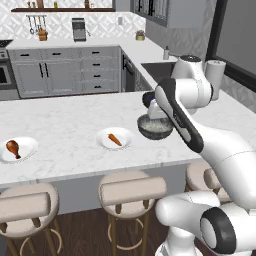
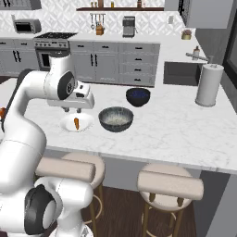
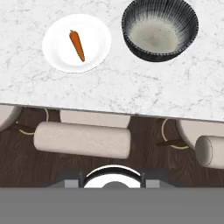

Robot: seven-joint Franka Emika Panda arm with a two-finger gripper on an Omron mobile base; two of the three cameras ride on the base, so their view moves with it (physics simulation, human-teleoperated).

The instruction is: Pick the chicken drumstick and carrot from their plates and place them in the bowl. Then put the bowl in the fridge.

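Marble counter: gripper hangs above its near edge, finger state can't tell. Carrot lies on its plate ahead of the fingers, untouched. Bowl just beside that plate. Drumstick on the far-left plate, well apart.

No readable text, label, brand or number shows on anything.

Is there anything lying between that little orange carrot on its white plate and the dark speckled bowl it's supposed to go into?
Nothing visible does. The slim orange carrot lies on its round white plate, and only bare marble counter separates that plate from the empty dark grey ribbed bowl beside it.
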